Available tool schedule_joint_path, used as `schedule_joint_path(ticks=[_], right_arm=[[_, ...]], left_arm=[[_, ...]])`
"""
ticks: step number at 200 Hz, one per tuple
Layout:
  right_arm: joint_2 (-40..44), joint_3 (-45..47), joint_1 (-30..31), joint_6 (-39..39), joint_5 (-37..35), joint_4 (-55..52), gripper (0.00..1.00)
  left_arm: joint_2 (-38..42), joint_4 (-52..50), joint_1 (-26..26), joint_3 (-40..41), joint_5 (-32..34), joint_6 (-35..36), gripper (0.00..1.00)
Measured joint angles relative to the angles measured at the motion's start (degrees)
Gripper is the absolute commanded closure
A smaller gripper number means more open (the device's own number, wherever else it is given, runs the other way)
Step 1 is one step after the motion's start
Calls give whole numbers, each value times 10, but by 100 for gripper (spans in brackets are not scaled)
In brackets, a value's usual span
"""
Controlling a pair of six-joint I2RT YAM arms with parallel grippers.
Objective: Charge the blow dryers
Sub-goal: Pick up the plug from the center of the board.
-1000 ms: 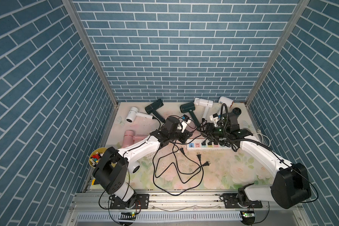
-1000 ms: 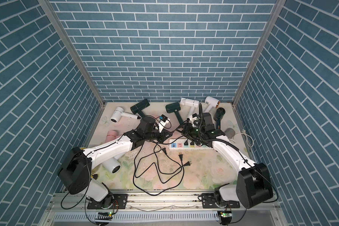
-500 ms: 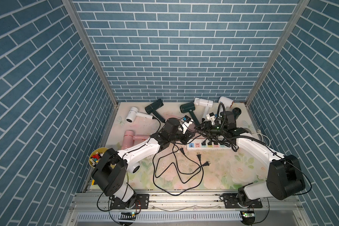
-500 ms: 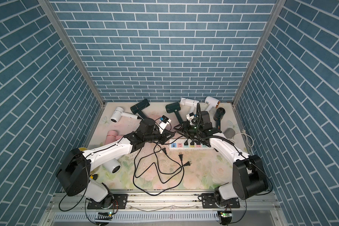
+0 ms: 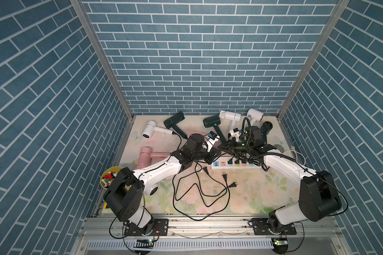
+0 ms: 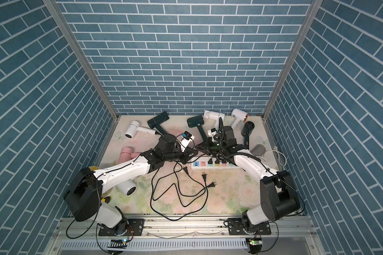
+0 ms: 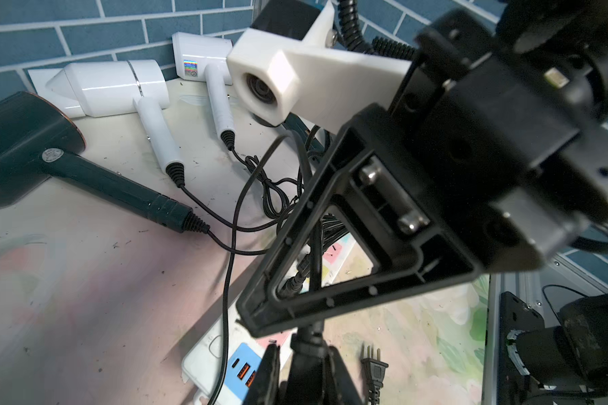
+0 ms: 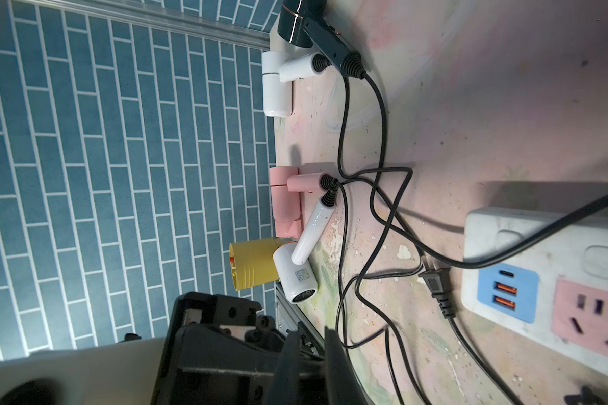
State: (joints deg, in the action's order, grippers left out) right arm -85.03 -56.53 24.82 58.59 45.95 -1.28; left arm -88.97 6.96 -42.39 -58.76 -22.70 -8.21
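Several blow dryers lie along the back of the mat: white (image 5: 149,129), dark (image 5: 174,120), dark, white, white. One more white dryer (image 5: 152,189) lies under my left arm. My left gripper (image 7: 304,361) is shut on a black plug (image 7: 313,342) just above the blue end of the power strip (image 7: 208,350). My right gripper (image 8: 311,336) is shut and meets the left one tip to tip (image 6: 200,146). The plug's cord runs past its fingers; whether it is pinched there is hidden.
Several plugs sit in the power strip (image 5: 255,168). Loose plugs (image 5: 225,176) and looping black cords cover the mat's middle. A yellow cup (image 5: 111,176) of small parts stands at the left edge, a grey cylinder (image 6: 258,150) at the right. Tiled walls close three sides.
My right gripper has swung left to the left gripper's tip and gone from open to shut. The left gripper has kept hold of the plug, nearly still.
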Motion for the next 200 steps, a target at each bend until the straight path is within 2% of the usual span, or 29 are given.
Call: schedule_joint_path(ticks=[22,56,85,113,146,172,200], right_arm=[[0,2,4,1,1,7,100],[4,8,7,-3,-9,13,100],[26,13,8,-29,-48,-14,100],[58,18,13,-71,-115,-48,100],[62,18,47,-132,-219,-99,100],[54,18,80,-174,-307,-128,100],[30,18,108,-205,-399,-143,100]], left_arm=[[0,2,-3,0,2,2,69],[0,-3,-6,0,10,5,21],[7,-28,-6,-2,25,-1,1],[44,-73,-6,-2,62,-10,0],[115,-118,-5,2,154,-35,1],[172,-123,-3,38,229,-61,1],[177,-122,13,80,271,-79,1]])
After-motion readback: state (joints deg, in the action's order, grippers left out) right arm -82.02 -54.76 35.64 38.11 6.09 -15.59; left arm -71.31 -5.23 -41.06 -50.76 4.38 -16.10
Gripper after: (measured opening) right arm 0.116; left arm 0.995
